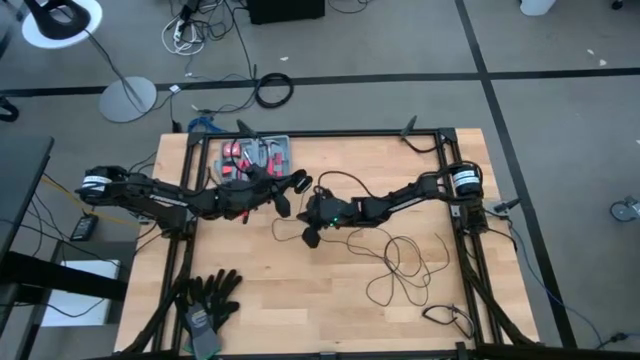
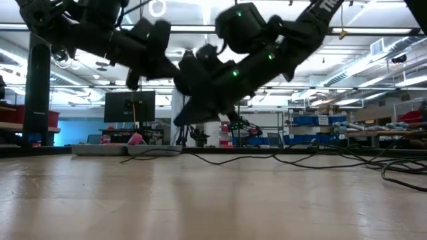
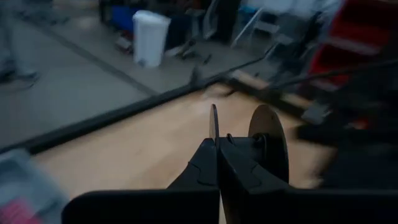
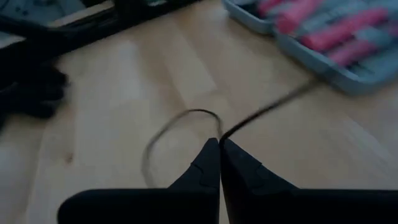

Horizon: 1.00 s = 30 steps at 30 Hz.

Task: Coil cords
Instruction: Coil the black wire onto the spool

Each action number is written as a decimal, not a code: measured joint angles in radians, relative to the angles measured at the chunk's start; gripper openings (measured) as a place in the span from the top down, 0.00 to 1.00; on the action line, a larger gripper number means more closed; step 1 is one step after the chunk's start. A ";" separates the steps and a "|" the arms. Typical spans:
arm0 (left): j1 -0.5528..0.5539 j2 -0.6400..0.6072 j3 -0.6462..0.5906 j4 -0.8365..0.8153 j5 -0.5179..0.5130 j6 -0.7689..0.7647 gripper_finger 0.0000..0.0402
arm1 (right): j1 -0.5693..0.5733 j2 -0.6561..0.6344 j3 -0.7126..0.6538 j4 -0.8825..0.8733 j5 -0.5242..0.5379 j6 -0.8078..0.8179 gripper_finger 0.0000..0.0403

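Just right of the tool tray (image 1: 256, 155), the right claw (image 4: 219, 142) is pinched shut on the cords (image 1: 400, 262), whose loose loops trail away toward the bench's (image 1: 300, 310) right side; the left claw (image 3: 217, 144), also pressed together but empty, hangs closer to the tray.
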 joint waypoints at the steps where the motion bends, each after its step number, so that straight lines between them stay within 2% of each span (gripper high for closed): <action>1: 0.000 0.000 0.000 -0.036 -0.007 -0.016 1.00 | 0.005 0.003 0.015 0.003 0.000 -0.022 1.00; 6: 0.000 0.000 0.001 -0.122 -0.001 -0.042 1.00 | -0.001 0.003 0.071 -0.040 -0.038 -0.096 1.00; 12: 0.000 0.000 0.002 -0.195 0.080 -0.053 1.00 | -0.060 0.003 0.129 -0.162 -0.249 -0.118 1.00; 17: 0.000 0.000 0.002 -0.257 0.129 -0.072 1.00 | -0.105 0.003 0.161 -0.154 -0.453 -0.136 1.00; 21: 0.000 0.000 0.002 -0.264 0.165 -0.072 1.00 | -0.132 0.003 0.173 -0.128 -0.572 -0.157 1.00; 25: 0.000 0.000 0.002 -0.264 0.213 -0.068 1.00 | -0.154 0.002 0.174 -0.107 -0.640 -0.158 1.00; 30: 0.000 0.000 0.002 -0.266 0.264 -0.046 1.00 | -0.168 0.002 0.174 -0.095 -0.665 -0.158 1.00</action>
